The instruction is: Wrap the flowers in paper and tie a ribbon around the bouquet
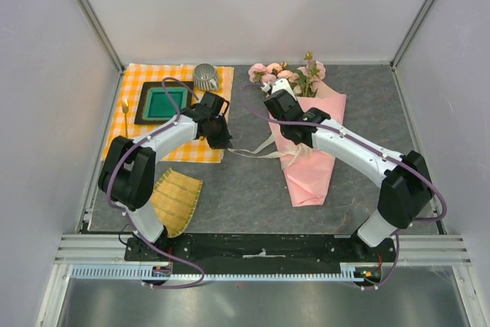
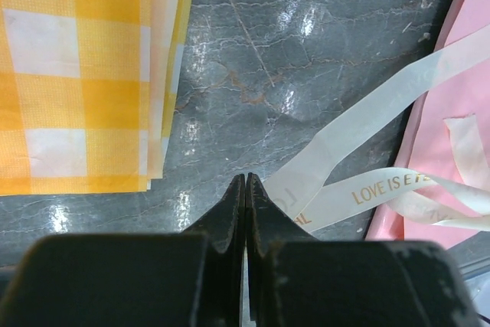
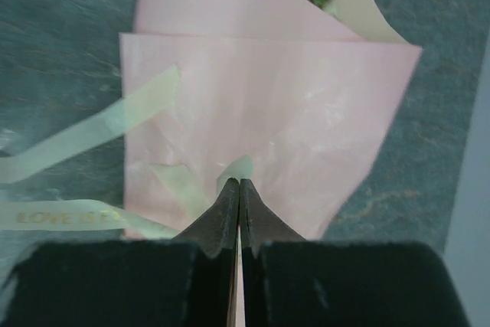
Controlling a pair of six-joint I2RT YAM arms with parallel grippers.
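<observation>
The bouquet [image 1: 310,160] lies on the grey table, its flowers [image 1: 285,74] pointing to the far side out of a pink paper [image 3: 268,112] cone. The cream ribbon [image 1: 256,151] trails left from the cone across the table. It carries gold lettering [image 2: 387,187]. My left gripper [image 1: 227,145] is shut just off the cloth's near corner. The ribbon's end [image 2: 314,181] is pinched between its jaws. My right gripper [image 3: 239,183] is shut well above the cone. A bit of ribbon [image 3: 241,166] shows right at its tips, and I cannot tell whether it is pinched.
An orange-checked cloth [image 1: 149,82] at the far left carries a green tray [image 1: 164,103] and a metal cup [image 1: 205,76]. A woven bamboo mat [image 1: 178,198] lies near the left arm's base. White walls close in the table on three sides.
</observation>
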